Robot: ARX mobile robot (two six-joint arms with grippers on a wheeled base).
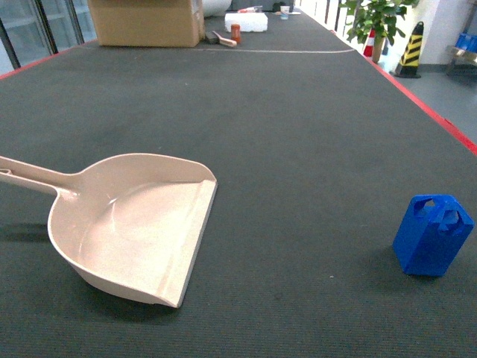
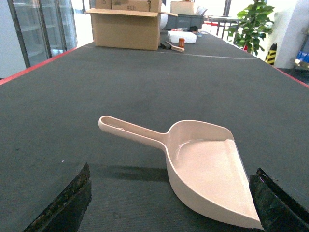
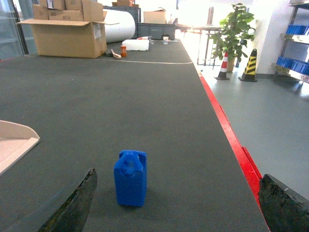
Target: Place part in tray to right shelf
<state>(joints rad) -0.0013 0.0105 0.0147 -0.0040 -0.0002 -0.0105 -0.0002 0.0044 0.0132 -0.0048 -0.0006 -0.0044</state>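
A beige tray [image 1: 138,224] lies on a dark green mat [image 1: 298,134], its flat lip facing 3 o'clock in the head view and its long handle running off toward 9 o'clock. The tray holds nothing. The blue part [image 1: 432,235] stands upright on the mat well apart from it, near the head view's right edge at about 4 o'clock, its handle hole at the top. Bare mat lies between the two.

From the left wrist, the tray [image 2: 207,169] sits just ahead, handle pointing to 10 o'clock. The left gripper [image 2: 169,212] hangs over the mat with its two dark fingers [image 2: 67,203] spread wide at the bottom corners, nothing between them; the right finger's edge overlaps the tray's lip corner in this view, though contact cannot be told.

From the right wrist, the part [image 3: 130,178] stands ahead, at about 11 o'clock from the frame's bottom centre. The right gripper [image 3: 178,208] is likewise spread wide and empty, fingers [image 3: 77,203] apart at the lower corners, the part nearer the left one and touching neither. A corner of the tray [image 3: 14,142] shows at 9 o'clock.

A red strip [image 3: 227,130] edges the mat on the right. A cardboard box [image 1: 145,21] rests at the far end, at 11 o'clock. Beyond the edge stand a potted plant [image 3: 234,29] and striped cones [image 3: 250,65]. The shelf is in view at the top right of the right wrist view.
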